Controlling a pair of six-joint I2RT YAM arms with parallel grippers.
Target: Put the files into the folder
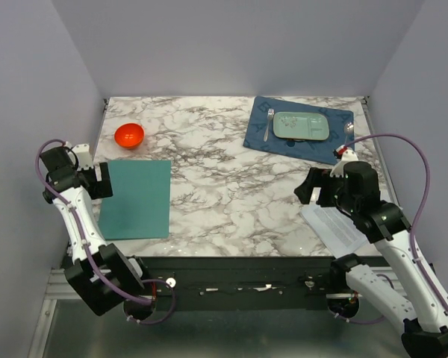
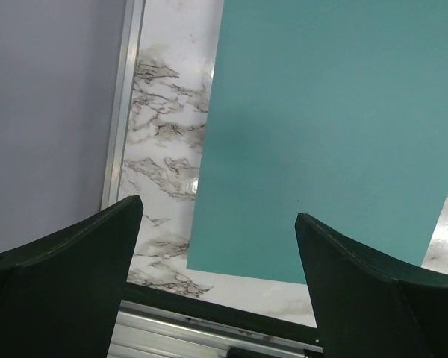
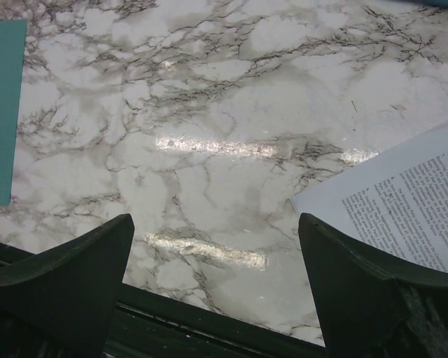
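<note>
On the near left part of a white marble-patterned table [image 1: 231, 171], a thin, flat teal-green rectangular folder [image 1: 137, 198] lies closed with its plain cover up, one short edge close to the table's front edge. The left gripper [image 1: 103, 181] hangs at the folder's left edge. The left wrist view shows its two dark fingers spread wide with nothing between them, above the folder's near corner and bare marble.

The files [image 1: 334, 228], white paper sheets printed with dense small black text, lie at the near right edge of the table, well apart from the folder and partly hidden under the right arm. The right gripper [image 1: 311, 190] is just beside their left edge, jaws also spread wide and empty.

Toward the back sit a round orange-red bowl [image 1: 129, 135] on the left and, on the right, a dark blue patterned placemat [image 1: 284, 142] carrying a pale green tray [image 1: 301, 125], with a fork [image 1: 268, 124] and a spoon [image 1: 349, 130] on either side of it.
</note>
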